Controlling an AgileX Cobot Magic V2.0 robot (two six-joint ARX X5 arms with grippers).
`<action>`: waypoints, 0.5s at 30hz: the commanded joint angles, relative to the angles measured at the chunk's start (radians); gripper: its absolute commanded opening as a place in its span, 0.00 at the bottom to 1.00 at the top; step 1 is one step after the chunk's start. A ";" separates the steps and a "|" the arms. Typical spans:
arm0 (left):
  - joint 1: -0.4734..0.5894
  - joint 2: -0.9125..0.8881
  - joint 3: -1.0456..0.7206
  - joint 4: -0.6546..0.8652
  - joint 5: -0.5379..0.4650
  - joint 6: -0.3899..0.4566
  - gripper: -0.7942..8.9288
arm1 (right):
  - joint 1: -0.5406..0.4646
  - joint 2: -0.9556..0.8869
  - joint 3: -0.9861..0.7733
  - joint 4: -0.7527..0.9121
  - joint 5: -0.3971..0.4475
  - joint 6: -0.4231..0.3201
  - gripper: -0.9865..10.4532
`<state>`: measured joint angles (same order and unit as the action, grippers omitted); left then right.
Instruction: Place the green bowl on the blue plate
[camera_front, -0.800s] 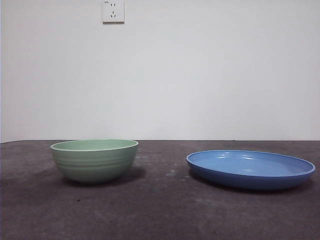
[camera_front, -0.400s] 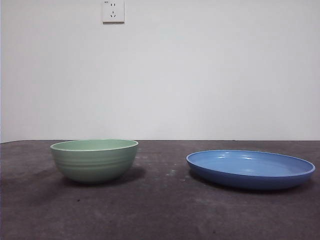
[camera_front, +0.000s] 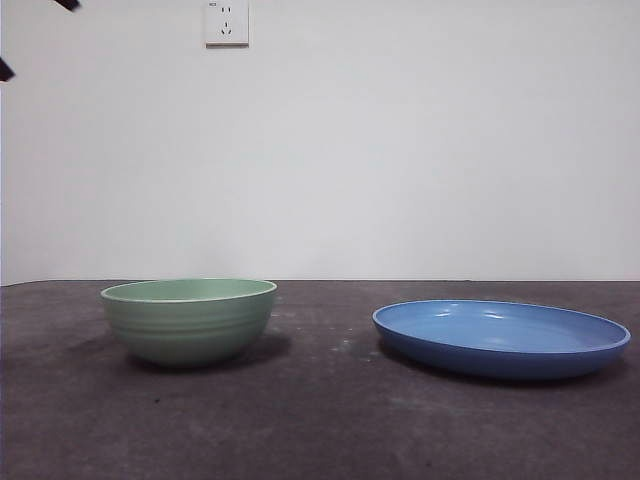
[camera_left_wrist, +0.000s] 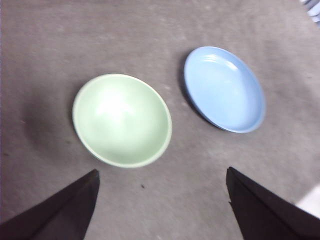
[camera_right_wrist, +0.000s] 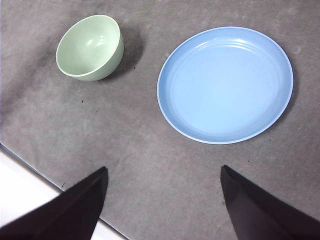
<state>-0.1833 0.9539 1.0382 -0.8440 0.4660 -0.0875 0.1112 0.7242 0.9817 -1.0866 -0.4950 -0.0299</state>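
The green bowl (camera_front: 188, 320) stands upright on the dark table at the left. The blue plate (camera_front: 500, 338) lies to its right, apart from it. In the left wrist view the bowl (camera_left_wrist: 121, 120) and the plate (camera_left_wrist: 223, 89) lie below my left gripper (camera_left_wrist: 162, 200), which is open, empty and high above the table. In the right wrist view my right gripper (camera_right_wrist: 164, 200) is open and empty, high above the bowl (camera_right_wrist: 90, 47) and the plate (camera_right_wrist: 225, 85). Black tips of an arm (camera_front: 5, 68) show at the front view's top left corner.
A white wall with a socket (camera_front: 227, 22) stands behind the table. The table's white edge strip (camera_right_wrist: 20, 195) shows near the right gripper. The dark grey tabletop (camera_front: 330, 420) lies between and in front of the dishes.
Black arm tips have come into the front view at the top left corner. The bowl and the plate have not moved.
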 joint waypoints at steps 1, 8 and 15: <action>-0.031 0.091 0.077 0.005 -0.068 -0.005 0.50 | 0.003 0.006 0.019 0.008 -0.003 -0.006 0.40; -0.098 0.315 0.201 0.003 -0.211 0.024 0.50 | 0.003 0.006 0.019 0.009 -0.002 -0.006 0.40; -0.129 0.509 0.222 0.035 -0.315 0.051 0.50 | 0.003 0.006 0.019 0.010 -0.002 -0.005 0.40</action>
<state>-0.3061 1.4433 1.2407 -0.8173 0.1551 -0.0570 0.1112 0.7242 0.9817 -1.0863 -0.4950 -0.0299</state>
